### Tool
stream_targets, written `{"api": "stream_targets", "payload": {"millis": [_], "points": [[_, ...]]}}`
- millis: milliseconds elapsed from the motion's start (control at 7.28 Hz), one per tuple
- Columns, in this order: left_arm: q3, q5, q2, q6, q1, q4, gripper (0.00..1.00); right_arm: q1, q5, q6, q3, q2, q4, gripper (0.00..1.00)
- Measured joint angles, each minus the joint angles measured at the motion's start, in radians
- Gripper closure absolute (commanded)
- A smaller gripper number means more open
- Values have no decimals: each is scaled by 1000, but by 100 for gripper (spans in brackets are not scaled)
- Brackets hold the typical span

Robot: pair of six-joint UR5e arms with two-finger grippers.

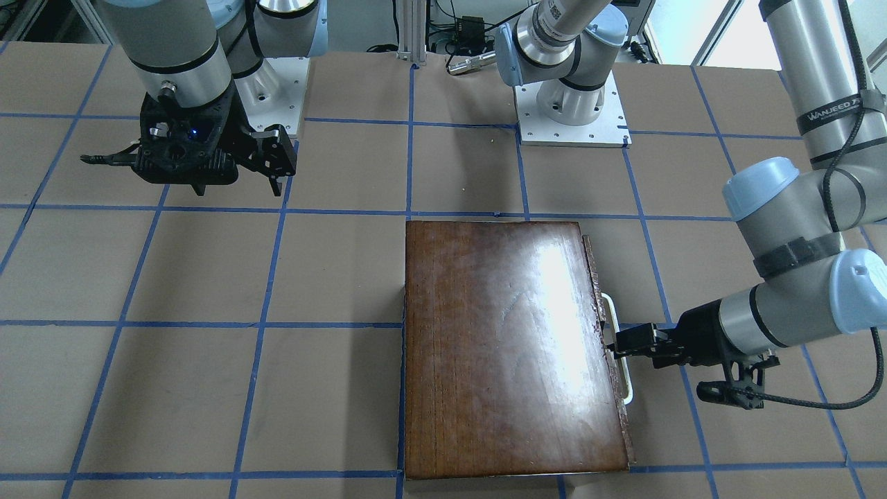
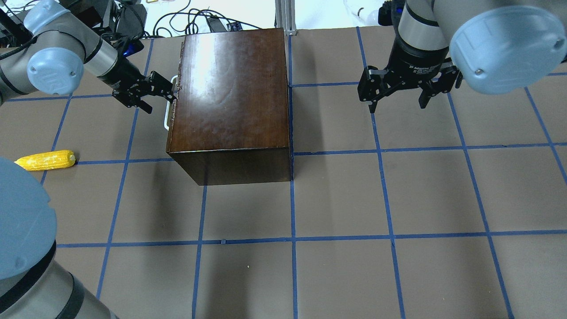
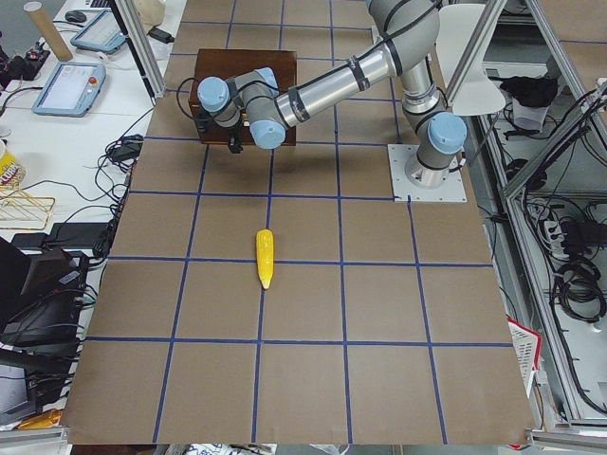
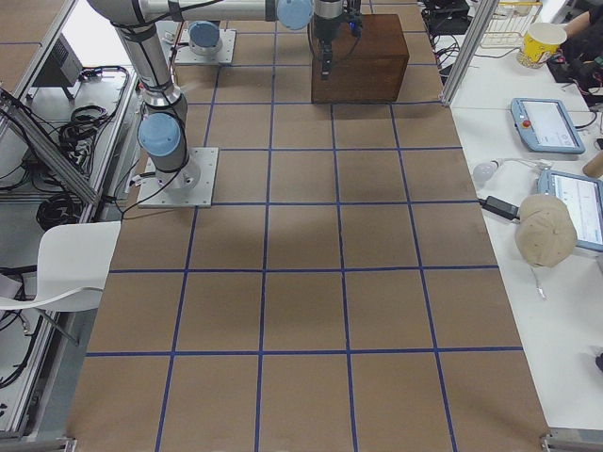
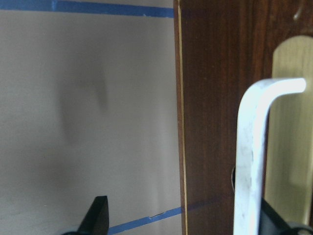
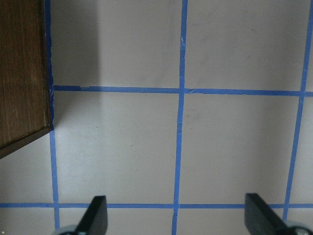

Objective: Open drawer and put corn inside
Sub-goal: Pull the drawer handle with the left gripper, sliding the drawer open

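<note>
The dark-brown box (image 2: 230,88) stands at the far left of centre, and its drawer (image 5: 210,122) looks shut. The white loop handle (image 2: 168,110) faces my left arm and also shows in the front view (image 1: 626,374). My left gripper (image 2: 165,92) is open at the handle. In the left wrist view (image 5: 183,223) the handle (image 5: 252,161) stands between the fingers, close to the right one. The yellow corn (image 2: 46,160) lies on the table to the left, nearer the robot than the left gripper, and also shows in the left side view (image 3: 266,258). My right gripper (image 2: 396,99) is open and empty, hovering to the right of the box.
The table (image 2: 336,204) is brown board with a blue tape grid. The right wrist view shows the box's corner (image 6: 22,73) at its left. Both arm bases (image 1: 572,104) stand at the robot's side of the table.
</note>
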Motion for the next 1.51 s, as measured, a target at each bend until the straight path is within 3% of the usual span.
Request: {"api": "stream_targets", "payload": {"millis": [550,1511], "points": [[2,1,6,15,86,0,0,0,0,0,0,0,0,0],[3,6,21,16,134,-3,0,0,0,0,0,0,0,0]]}}
